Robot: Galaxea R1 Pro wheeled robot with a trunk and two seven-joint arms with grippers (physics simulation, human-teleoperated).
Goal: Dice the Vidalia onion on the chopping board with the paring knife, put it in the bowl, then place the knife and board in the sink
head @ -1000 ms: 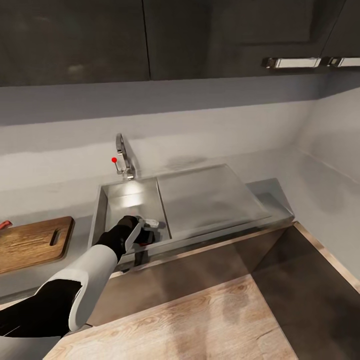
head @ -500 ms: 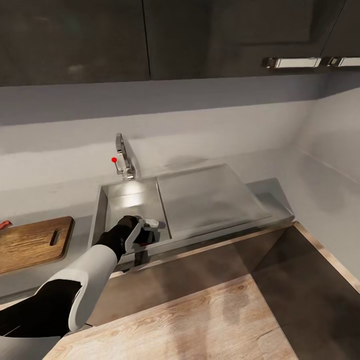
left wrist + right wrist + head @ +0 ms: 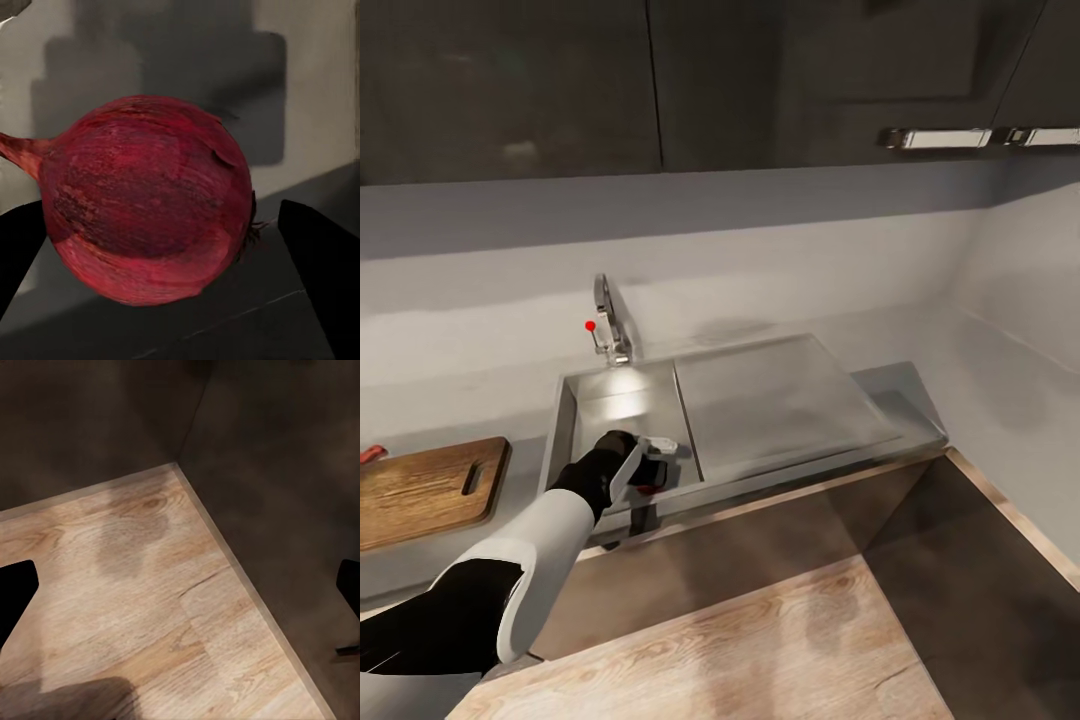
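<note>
A dark red onion (image 3: pixel 146 199) with a short stem lies low in the grey steel sink (image 3: pixel 622 400), near its front wall. My left gripper (image 3: pixel 161 229) is open around it, one dark finger (image 3: pixel 16 251) on each side; a gap shows between the onion and the other finger (image 3: pixel 322 274). In the head view the left gripper (image 3: pixel 652 470) reaches down into the basin, with a bit of the red onion (image 3: pixel 650 488) showing under it. The wooden chopping board (image 3: pixel 425 490) lies on the countertop (image 3: pixel 450 410) to the left. The paring knife's red handle (image 3: pixel 369 454) peeks in beyond the board. My right gripper (image 3: pixel 184 577) is open over wood floor.
A chrome tap (image 3: pixel 610 325) with a red knob stands behind the basin. The flat drainboard (image 3: pixel 780 395) lies to the right of it. Dark wall cabinets (image 3: pixel 660 80) hang above. A dark cabinet front (image 3: pixel 780 530) and wood floor (image 3: pixel 740 650) lie below the counter edge.
The head view has shifted a little, so everything sits slightly lower in the picture. My left gripper stays around the onion in the sink.
</note>
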